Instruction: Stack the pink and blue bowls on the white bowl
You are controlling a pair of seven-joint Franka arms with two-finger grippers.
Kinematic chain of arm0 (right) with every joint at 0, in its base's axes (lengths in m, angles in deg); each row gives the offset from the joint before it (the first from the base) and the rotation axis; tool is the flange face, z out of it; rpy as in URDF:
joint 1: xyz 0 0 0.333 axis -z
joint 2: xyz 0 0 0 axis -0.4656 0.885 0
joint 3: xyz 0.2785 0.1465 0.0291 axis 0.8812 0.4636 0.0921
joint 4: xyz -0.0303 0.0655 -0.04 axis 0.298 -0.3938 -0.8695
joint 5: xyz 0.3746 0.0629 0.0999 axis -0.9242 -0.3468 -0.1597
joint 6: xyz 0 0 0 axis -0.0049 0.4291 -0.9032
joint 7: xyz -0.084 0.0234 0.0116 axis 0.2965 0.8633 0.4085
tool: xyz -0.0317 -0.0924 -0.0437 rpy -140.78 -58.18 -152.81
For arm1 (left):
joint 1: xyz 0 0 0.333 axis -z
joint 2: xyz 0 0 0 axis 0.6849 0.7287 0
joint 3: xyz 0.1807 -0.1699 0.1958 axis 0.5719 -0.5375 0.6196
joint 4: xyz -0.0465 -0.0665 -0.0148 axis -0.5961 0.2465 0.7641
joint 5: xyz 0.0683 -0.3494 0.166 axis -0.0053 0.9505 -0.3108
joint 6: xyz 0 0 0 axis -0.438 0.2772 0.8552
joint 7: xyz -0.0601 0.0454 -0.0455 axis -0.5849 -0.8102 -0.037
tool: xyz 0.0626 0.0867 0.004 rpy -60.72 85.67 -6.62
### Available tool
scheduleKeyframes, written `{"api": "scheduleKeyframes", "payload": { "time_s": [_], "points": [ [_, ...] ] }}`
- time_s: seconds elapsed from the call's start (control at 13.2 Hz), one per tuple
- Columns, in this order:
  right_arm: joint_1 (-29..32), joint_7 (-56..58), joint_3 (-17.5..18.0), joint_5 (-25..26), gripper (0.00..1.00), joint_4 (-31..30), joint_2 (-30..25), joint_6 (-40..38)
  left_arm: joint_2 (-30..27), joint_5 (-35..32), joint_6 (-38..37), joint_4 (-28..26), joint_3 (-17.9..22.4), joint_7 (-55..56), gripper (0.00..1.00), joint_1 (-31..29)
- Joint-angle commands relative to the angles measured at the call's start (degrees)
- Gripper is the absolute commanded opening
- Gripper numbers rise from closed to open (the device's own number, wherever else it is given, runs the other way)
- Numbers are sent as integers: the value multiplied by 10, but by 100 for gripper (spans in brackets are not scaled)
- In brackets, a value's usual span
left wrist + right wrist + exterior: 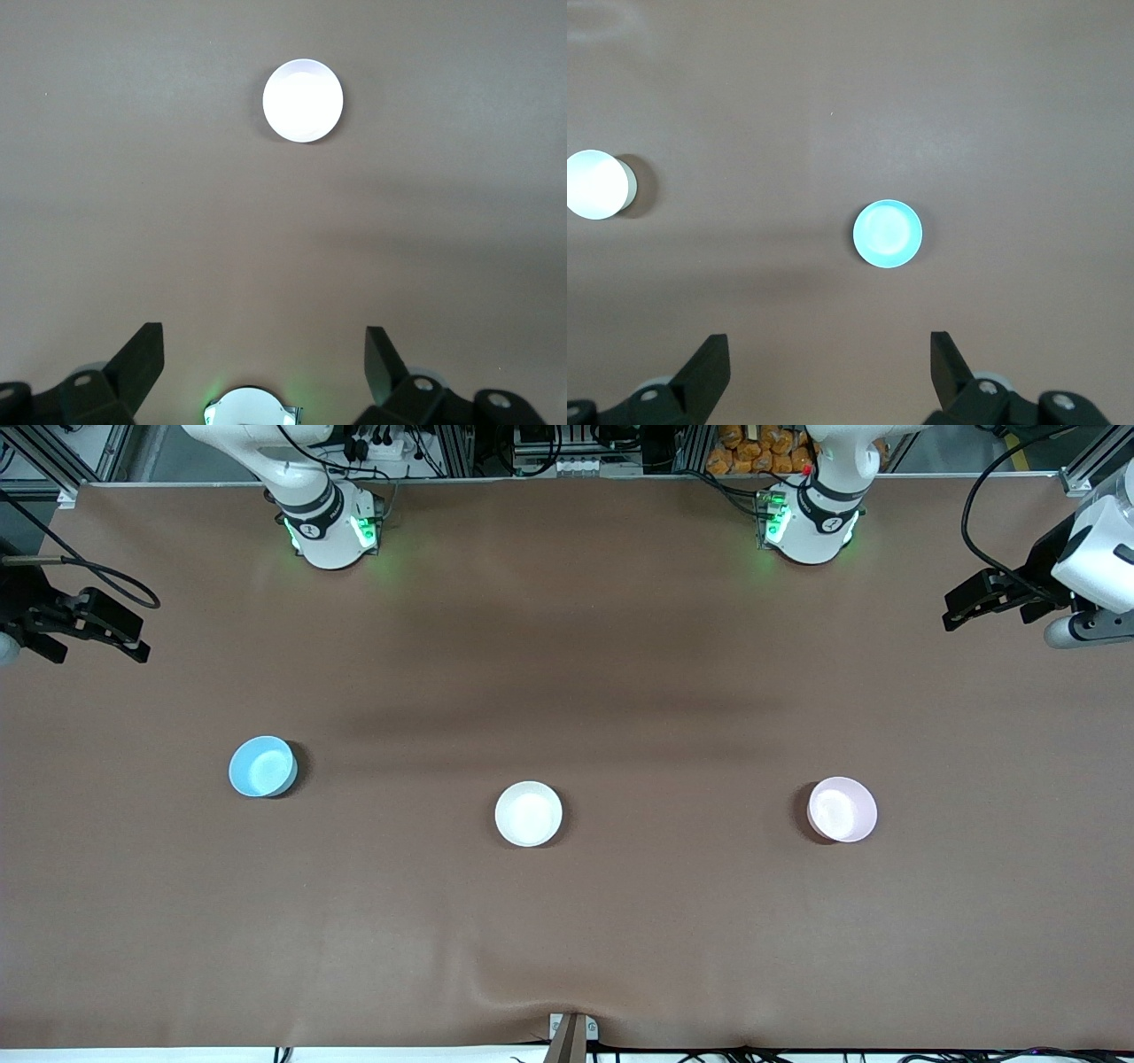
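Observation:
The white bowl sits mid-table. The sky-blue bowl sits toward the right arm's end and the pale pink bowl toward the left arm's end. All three stand upright, well apart. My right gripper hangs open and empty high over its end of the table. In its wrist view its gripper is above the blue bowl, with the white bowl at the frame's edge. My left gripper is open and empty high over its end. In its wrist view its gripper is above the pink bowl, which looks almost white there.
The brown table mat carries only the bowls. The arm bases stand along the table edge farthest from the front camera. The left arm's base also shows in the left wrist view. A small clamp sits at the nearest edge.

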Motion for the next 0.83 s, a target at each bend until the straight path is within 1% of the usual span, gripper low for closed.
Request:
{"api": "scheduleKeyframes", "payload": {
  "time_s": [0.0,0.23,0.46,0.61,0.76],
  "points": [
    [9,5,4,-8,100,4,2,0,-1,-10,21,-15,-2,-11,100,-5],
    [10,5,4,-8,100,4,2,0,12,-10,75,-48,-1,-11,100,-23],
    [9,5,4,-8,100,4,2,0,49,-10,137,-74,0,-11,100,-32],
    [9,4,4,-8,100,4,2,0,76,-10,166,-85,0,-11,100,-39],
    [9,4,4,-8,100,4,2,0,114,-10,190,-87,0,-2,100,-48]
  ]
}}
